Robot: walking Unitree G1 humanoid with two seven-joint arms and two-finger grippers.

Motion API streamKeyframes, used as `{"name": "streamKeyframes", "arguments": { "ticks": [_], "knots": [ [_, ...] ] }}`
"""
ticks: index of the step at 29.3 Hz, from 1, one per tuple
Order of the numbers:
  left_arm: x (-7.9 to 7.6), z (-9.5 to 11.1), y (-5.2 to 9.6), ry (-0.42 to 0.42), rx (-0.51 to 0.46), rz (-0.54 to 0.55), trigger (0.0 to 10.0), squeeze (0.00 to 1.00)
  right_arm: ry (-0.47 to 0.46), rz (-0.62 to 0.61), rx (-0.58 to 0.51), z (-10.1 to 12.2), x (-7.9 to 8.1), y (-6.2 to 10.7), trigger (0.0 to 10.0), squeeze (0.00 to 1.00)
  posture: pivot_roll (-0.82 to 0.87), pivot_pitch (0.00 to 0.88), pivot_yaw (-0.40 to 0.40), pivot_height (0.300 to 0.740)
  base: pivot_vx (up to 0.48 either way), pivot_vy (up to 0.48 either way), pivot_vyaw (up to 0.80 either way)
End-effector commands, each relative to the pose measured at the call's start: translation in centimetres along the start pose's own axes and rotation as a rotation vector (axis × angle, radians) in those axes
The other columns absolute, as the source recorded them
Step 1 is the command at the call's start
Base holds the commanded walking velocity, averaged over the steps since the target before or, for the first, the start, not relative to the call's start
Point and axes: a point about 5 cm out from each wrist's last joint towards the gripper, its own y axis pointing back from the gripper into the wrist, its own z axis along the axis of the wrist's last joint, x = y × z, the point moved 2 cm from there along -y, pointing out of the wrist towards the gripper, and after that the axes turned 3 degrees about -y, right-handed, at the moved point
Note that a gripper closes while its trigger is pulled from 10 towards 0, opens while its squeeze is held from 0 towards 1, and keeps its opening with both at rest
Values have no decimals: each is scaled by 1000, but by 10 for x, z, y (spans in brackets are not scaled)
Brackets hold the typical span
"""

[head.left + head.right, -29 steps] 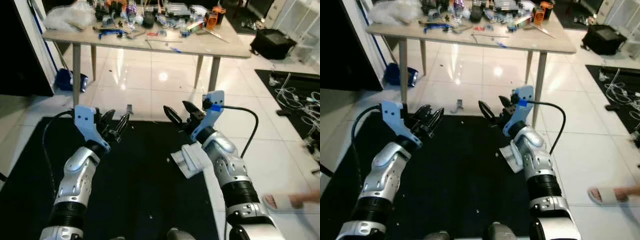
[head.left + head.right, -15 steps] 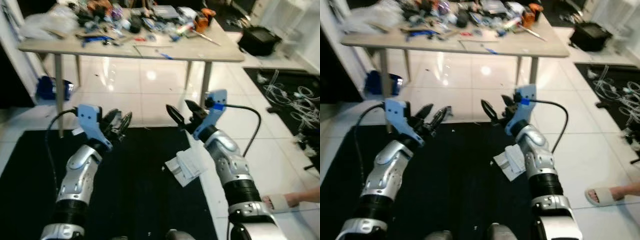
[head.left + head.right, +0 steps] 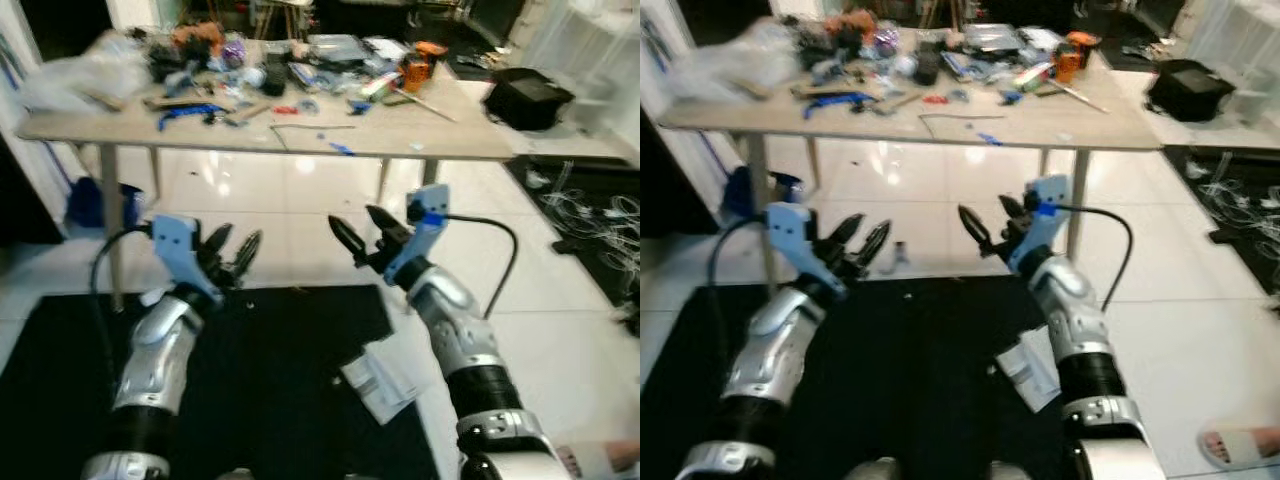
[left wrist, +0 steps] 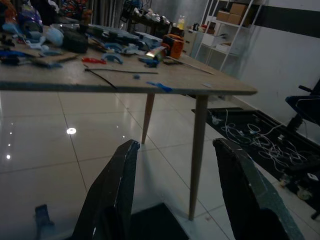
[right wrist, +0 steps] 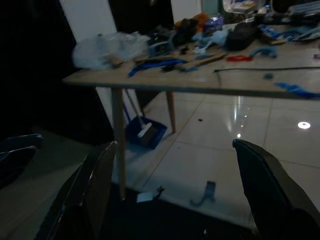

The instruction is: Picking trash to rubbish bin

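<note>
1. Both pincers were raised before the robot, each spread open and holding nothing: the left gripper (image 3: 232,255) and the right gripper (image 3: 363,233).
2. Over the last second the view had swung toward the cluttered table (image 3: 300,135); the arms kept their pose.
3. The crumpled white paper (image 3: 381,375), probably the trash, lay low beside the right arm at the black mat (image 3: 270,390) edge, untouched.
4. No bin was visible; table legs stood ahead.

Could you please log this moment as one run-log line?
left gripper: open, raised, empty | right gripper: open, raised, empty | crumpled paper: on floor by black mat
</note>
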Motion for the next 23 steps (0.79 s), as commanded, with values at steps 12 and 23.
{"name": "streamKeyframes", "arguments": {
  "ticks": [12, 23],
  "knots": [
    [-2, -2, 0, -3, 10, -11, 10000, 0, 4, -7, -1, 1, -3, 2, 10000, 0, 12, 0, -26, 740, 480, 0, 0],
    [-2, -2, 0, -3, 10, -13, 10000, 0, 3, -6, 1, 1, -4, 2, 10000, 0, 12, 0, -26, 740, 480, 0, 0]
  ]
}}
